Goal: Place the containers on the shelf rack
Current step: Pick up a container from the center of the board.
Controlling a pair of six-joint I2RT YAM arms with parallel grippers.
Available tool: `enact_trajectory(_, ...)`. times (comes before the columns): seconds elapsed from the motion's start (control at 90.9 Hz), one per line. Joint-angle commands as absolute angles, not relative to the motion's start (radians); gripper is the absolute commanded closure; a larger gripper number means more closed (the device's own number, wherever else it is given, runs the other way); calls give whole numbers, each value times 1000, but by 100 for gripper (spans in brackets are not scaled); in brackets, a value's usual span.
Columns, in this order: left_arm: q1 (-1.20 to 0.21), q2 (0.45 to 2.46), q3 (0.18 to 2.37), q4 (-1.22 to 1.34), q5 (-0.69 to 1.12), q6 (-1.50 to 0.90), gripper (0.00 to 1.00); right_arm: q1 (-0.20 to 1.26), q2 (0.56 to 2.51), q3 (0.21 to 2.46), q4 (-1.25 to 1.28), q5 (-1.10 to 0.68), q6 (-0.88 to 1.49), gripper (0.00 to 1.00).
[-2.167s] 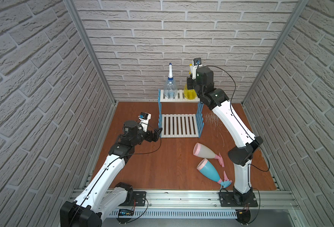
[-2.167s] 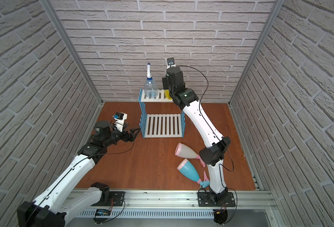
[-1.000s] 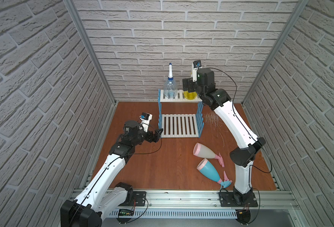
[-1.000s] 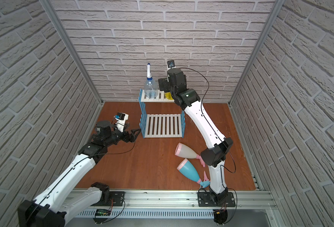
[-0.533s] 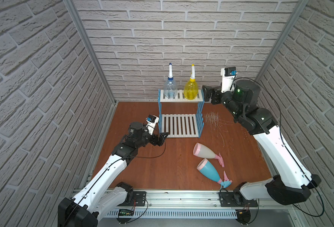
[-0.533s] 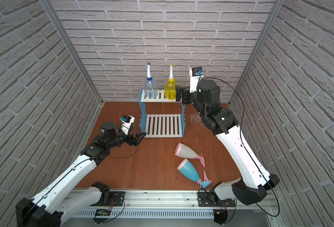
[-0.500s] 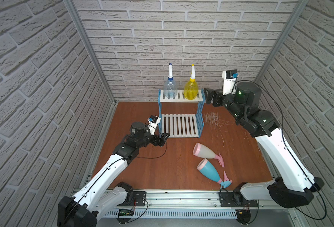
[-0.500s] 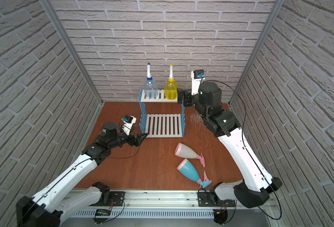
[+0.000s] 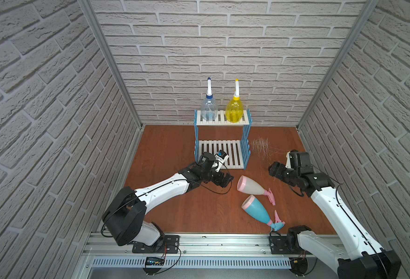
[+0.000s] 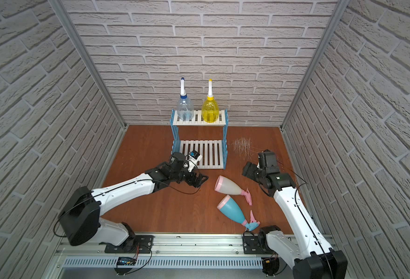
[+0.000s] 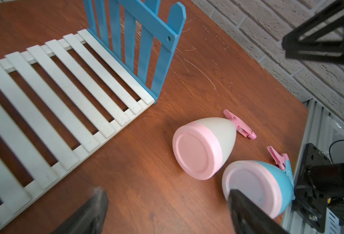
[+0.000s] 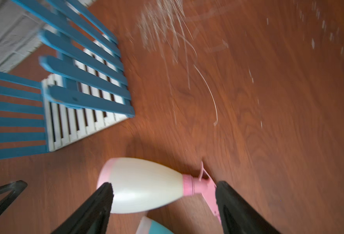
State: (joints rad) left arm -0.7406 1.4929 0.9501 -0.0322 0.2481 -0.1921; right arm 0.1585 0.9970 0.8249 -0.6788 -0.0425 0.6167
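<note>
The shelf rack (image 9: 246,135) (image 10: 225,137) stands at the back wall. On its top shelf a clear container (image 9: 209,110) (image 10: 185,110) and a yellow container (image 9: 234,111) (image 10: 210,110) stand upright. A cream container with a pink nozzle (image 9: 251,187) (image 10: 229,187) (image 11: 205,147) (image 12: 146,186) lies on the floor. A light blue container (image 9: 259,212) (image 10: 233,212) (image 11: 258,186) lies nearer the front. My left gripper (image 9: 225,181) (image 11: 167,212) is open just left of the cream base. My right gripper (image 9: 272,169) (image 12: 165,194) is open, behind and right of the cream container, holding nothing.
Pale scratch marks (image 9: 260,147) cover the wood floor right of the rack. Brick walls close in three sides. A metal rail (image 9: 211,244) with both arm bases runs along the front edge. The blue container's nozzle lies close to the right arm's base (image 9: 295,239).
My right arm has swung from the rack's top shelf down toward the cream container, leaving the yellow container standing there. My left arm has reached right toward the lying containers.
</note>
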Motion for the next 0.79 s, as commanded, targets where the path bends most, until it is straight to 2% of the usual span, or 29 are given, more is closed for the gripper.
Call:
enact_trajectory(0.0,-771,1549,1013,14,256,-208,3,132,977,766,-685,-90,678,22)
enact_trajectory(0.165,-780,1621,1044,16,283,-215,2,132,1010,727,-792,9,634,25)
enact_trajectory(0.495,-781,1699,1076,8,307,-232,2,134,1119,663,-784,-30,576,36)
enact_trajectory(0.781,-782,1726,1083,8,335,-237,2,142,1208,633,-726,-68,541,36)
